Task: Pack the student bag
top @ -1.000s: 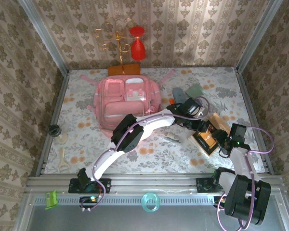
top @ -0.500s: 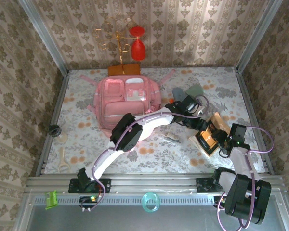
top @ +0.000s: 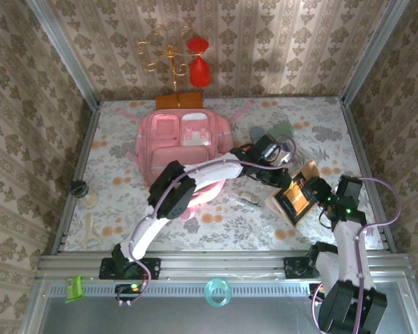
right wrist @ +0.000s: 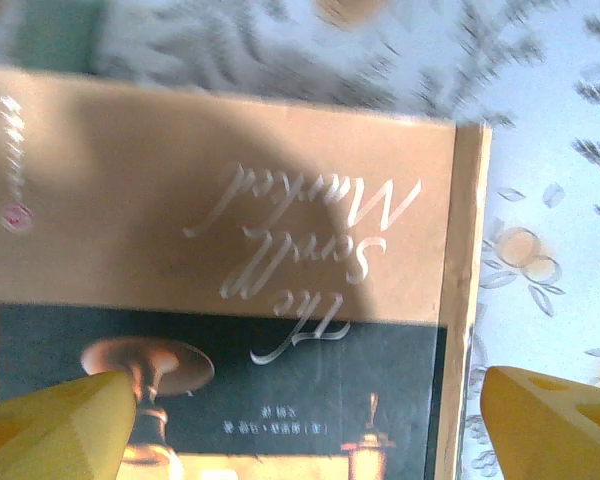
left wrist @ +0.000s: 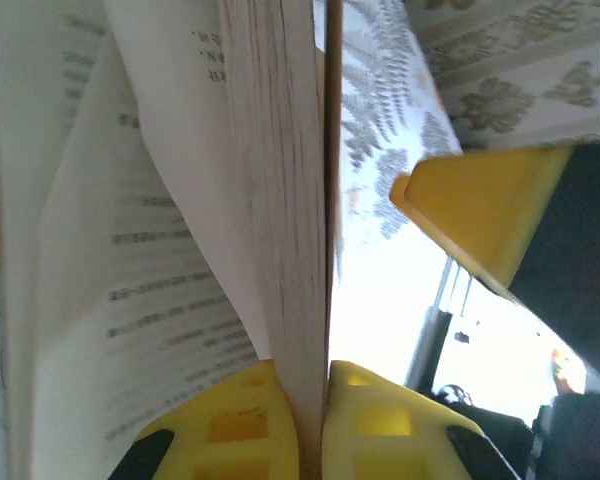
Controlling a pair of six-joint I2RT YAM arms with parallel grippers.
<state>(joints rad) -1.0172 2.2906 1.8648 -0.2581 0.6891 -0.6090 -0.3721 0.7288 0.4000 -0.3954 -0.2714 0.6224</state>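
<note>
The student bag, a big pink backpack, lies flat at the back middle of the table. To its right, a book with a tan and dark cover is tilted up off the table. My left gripper reaches across from the left. Its yellow fingers are shut on the book's page block and cover at the edge, and loose pages fan out to the left. My right gripper stands open over the book's cover, with one finger over the picture and the other finger past the spine.
A wooden stand with gold hooks and red pieces stands behind the bag. Grey-green items lie right of the bag and a small pale object lies left of the book. A black knob sits near the left wall.
My left gripper has closed on the book's edge. My right gripper has opened wide and drawn back a little. The book has shifted slightly left and tipped up.
</note>
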